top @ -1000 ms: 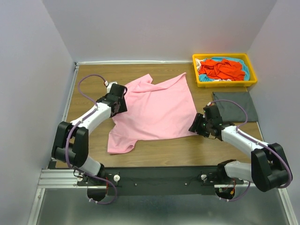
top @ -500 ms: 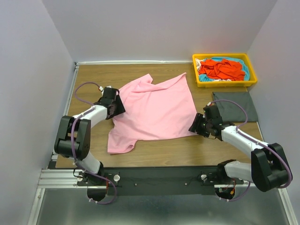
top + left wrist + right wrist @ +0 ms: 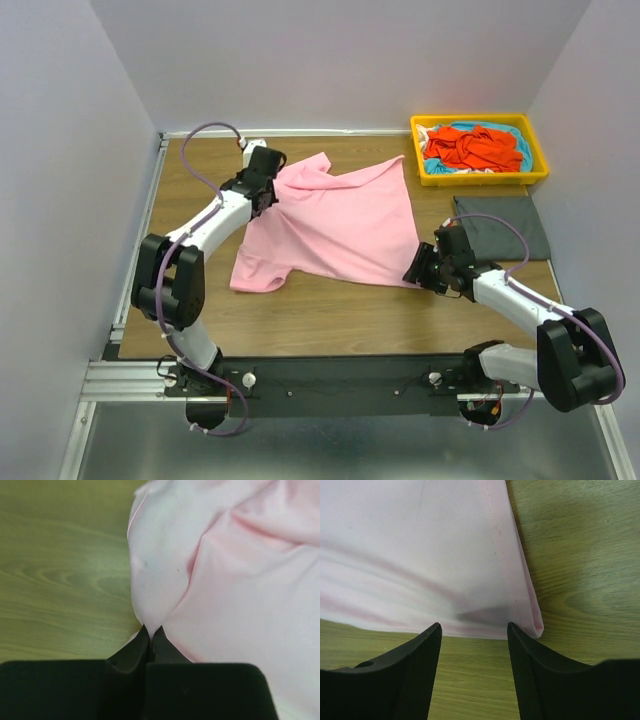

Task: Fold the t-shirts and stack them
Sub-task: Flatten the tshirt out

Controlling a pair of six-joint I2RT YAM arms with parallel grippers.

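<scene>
Wooden surface (image 3: 330, 310): left hand (image 3: 270, 187), well left of the tray (image 3: 480, 179), has just pinched the pink shirt (image 3: 340, 225); right hand (image 3: 416, 272) stays wide at its hem. Flattening likely next.

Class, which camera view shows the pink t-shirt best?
The top external view: the whole pink t-shirt is in view, its left part lifted off the table. The left wrist view shows only a fold pinched in the shut left end effector; the right wrist view only a hemmed corner before the open right end effector.

My white arm links (image 3: 215, 225), black joints (image 3: 172, 280), purple cables (image 3: 207, 126) looping, my right pincer (image 3: 474, 626) black with finely ribbed pads (image 3: 420, 670), black base rail (image 3: 330, 378).
</scene>
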